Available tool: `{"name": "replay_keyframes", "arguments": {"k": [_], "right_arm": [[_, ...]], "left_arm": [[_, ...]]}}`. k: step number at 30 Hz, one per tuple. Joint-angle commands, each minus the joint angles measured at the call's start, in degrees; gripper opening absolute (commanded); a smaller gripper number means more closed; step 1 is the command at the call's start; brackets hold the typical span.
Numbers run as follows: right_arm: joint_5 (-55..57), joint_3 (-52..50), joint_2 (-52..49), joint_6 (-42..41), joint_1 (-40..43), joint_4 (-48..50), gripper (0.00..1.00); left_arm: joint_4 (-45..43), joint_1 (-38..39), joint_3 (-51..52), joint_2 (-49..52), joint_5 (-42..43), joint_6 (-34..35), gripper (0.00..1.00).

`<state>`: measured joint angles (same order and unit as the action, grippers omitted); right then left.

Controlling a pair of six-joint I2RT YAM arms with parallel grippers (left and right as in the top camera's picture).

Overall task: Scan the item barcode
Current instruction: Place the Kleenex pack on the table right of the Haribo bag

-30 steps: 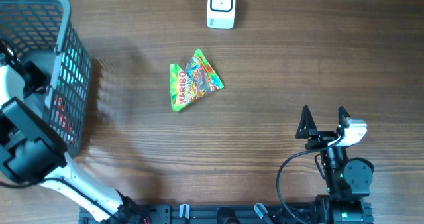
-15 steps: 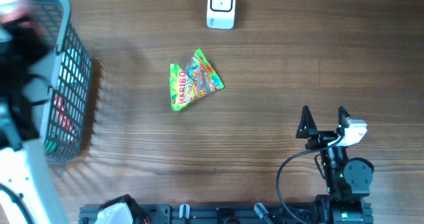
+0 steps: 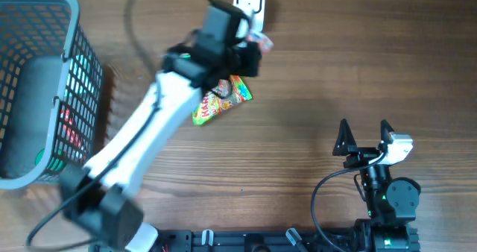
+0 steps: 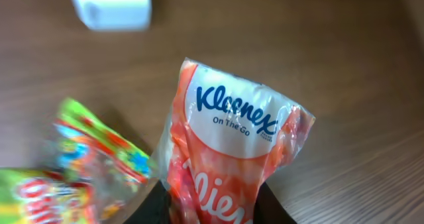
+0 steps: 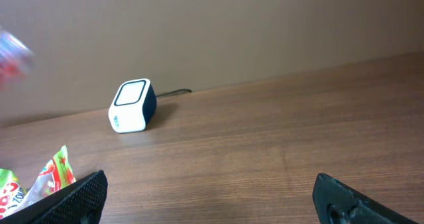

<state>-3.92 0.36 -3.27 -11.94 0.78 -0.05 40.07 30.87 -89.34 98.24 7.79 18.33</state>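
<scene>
The big brown desk (image 3: 358,65) fills the overhead view. A gray basket (image 3: 83,73) stands at the far left of it. Something red shows through its wall, but I cannot tell what it is.

The long white left arm (image 3: 141,136) runs from the lower left up to the top middle. The right arm sits at the lower right, well apart from everything. The right pincer (image 3: 364,129) is wide open and holds nothing.

A bright candy bag (image 3: 237,92) lies flat on the desk in the middle, partly under the left arm.

The white scanner (image 5: 132,106) stands at the top middle of the overhead view.

The left pincer (image 4: 213,207) is closed on a tissue pack (image 4: 232,138). That pack is the thing to scan. It is up off the desk, with the name side facing the left wrist camera. From above it sits just beside the scanner, at the scanner's lower edge.

So I think the first part is done: the pack is picked up and is near the scanner. The scan itself looks not yet done. I see no barcode in any view, so I cannot tell which way it faces. What is left, I think, is to turn the barcode to the scanner window and hold the pack there.
</scene>
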Motion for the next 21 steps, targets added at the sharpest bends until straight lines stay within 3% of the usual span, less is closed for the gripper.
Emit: {"name": "replay_keyframes", "arguments": {"k": [1, 7, 10, 11, 13, 17, 21], "right_arm": [[0.92, -0.07, -0.07, -0.09, -0.37, 0.11, 1.0], [0.92, -0.07, -0.07, -0.09, -0.37, 0.11, 1.0], [0.92, -0.07, -0.07, -0.09, -0.37, 0.11, 1.0], [0.92, -0.07, -0.07, -0.09, -0.37, 0.13, 1.0], [0.92, -0.07, -0.07, -0.09, -0.37, 0.13, 1.0], [0.92, -0.07, -0.07, -0.09, -0.37, 0.13, 1.0], [0.92, -0.07, -0.07, -0.09, -0.37, 0.11, 1.0]], "left_arm": [[-2.43, 3.91, 0.09, 7.5, -1.03, 2.1, 0.19], [-3.15, 8.41, 0.09, 19.04, -1.03, 2.1, 0.17], [-0.5, 9.62, 0.13, 22.88, -1.03, 2.12, 0.08], [0.31, 10.08, 0.2, 23.8, -1.03, 2.69, 0.13], [0.81, 10.69, 0.2, 24.11, -1.01, 3.17, 0.38], [2.97, 10.91, -0.04, 19.87, -0.81, 3.17, 1.0], [5.4, 10.8, -0.22, 9.18, -2.58, 2.91, 1.0]]}}
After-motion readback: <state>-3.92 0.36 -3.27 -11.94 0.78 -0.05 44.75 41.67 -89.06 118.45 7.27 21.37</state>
